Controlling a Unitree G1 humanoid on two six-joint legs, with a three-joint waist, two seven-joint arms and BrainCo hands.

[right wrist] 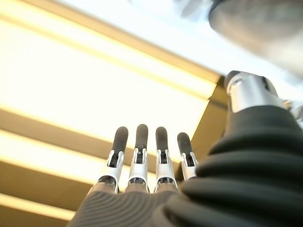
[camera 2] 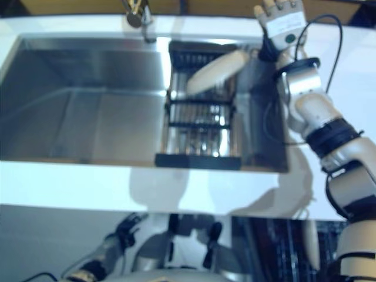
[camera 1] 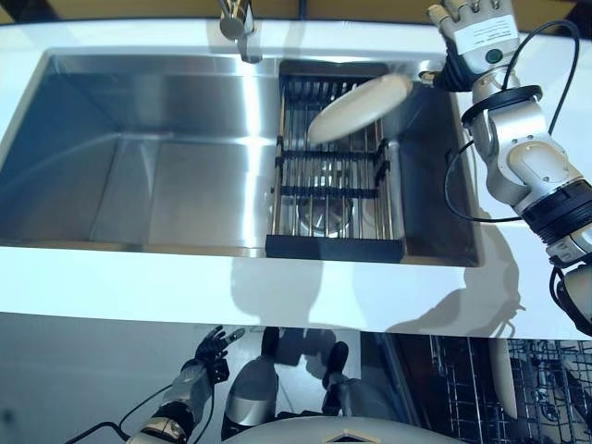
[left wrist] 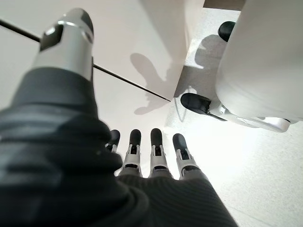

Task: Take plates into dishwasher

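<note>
The plate [camera 1: 361, 107] is tilted in the air above the back end of the black wire rack [camera 1: 331, 190] in the right part of the steel sink [camera 1: 157, 157], its long axis running from about eight o'clock up to two o'clock, with the high edge toward the sink's far right corner. The right hand [camera 1: 476, 26] is over the white surface [camera 1: 305, 287] past that corner, at roughly two o'clock from the plate, so the plate lies down and to eight o'clock of it. In the head views the raised rim ends near the hand's dark wrist cover; whether they touch cannot be told. The right wrist view shows the fingers [right wrist: 158, 142] straight and side by side, pointing away toward a bright striped background: the hand is wide.

The left hand [camera 1: 215, 350] hangs low at six o'clock, below the front edge of the surface and well apart from the sink, its fingers relaxed and empty.

The dishwasher rack [camera 1: 481, 388] shows at the lower right, at about five o'clock from the plate, with a pale plate-like shape already standing in it. My reading is that the right hand is far nearer, though whether it already holds the plate by the rim cannot be told
</note>
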